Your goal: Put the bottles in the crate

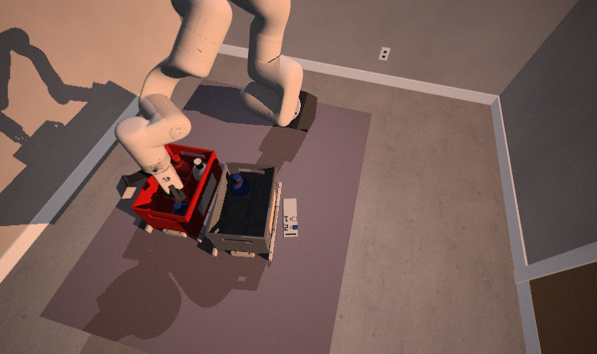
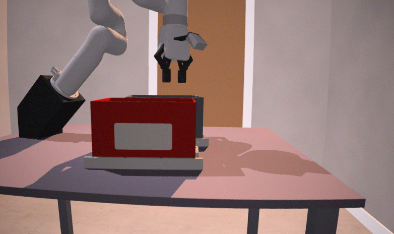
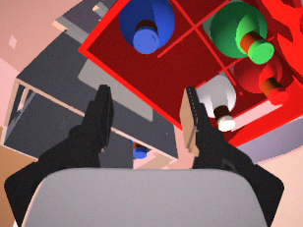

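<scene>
My gripper [image 1: 176, 193] [image 2: 174, 81] [image 3: 147, 99] is open and empty above the red crate [image 1: 169, 223] [image 2: 102, 130]. A blue bottle [image 1: 178, 205] [image 3: 147, 28], a green bottle [image 3: 236, 28], a white bottle [image 1: 198, 168] [image 3: 217, 97] and a red bottle [image 1: 177, 160] [image 3: 253, 75] stand in the red crate. The gripper mostly hides the green one in the top view. The grey crate [image 1: 259, 245] [image 2: 199, 116] holds one upright blue bottle [image 1: 240, 186] [image 3: 140, 150] in a back cell. The pick list [image 1: 289, 206] appears to read blue 2, white 1.
Pale rails [image 1: 243, 253] [image 2: 143, 163] edge the crates, which stand close side by side. The arm's black base [image 1: 307, 110] [image 2: 47, 110] is at the back of the table [image 1: 304, 285] [image 2: 250, 185]. The red crate has thin dividers.
</scene>
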### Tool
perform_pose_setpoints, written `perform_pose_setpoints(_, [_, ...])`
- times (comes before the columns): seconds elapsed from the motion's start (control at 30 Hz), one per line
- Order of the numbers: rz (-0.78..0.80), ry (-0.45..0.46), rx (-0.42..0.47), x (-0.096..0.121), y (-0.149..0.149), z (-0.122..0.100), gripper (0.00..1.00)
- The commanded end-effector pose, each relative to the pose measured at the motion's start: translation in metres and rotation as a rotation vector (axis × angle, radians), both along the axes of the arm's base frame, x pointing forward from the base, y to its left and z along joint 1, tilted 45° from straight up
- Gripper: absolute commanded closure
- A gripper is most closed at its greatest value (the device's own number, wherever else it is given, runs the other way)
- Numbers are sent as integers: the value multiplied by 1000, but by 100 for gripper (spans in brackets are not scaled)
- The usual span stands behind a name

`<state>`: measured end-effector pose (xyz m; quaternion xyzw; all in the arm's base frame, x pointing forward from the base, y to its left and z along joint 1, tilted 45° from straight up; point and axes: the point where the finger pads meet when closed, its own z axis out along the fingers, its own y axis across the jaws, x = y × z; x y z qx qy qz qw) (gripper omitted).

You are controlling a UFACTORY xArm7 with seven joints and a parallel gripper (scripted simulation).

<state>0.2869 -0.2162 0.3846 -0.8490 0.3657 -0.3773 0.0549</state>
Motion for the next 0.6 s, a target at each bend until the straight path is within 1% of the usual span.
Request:
perform_pose_setpoints(0.0, [2,0,2,10,-14,12,35])
perform_pose_setpoints(0.43, [2,0,2,10,-14,12,35])
perform_pose_setpoints(0.57, [2,0,2,13,-15,8,35])
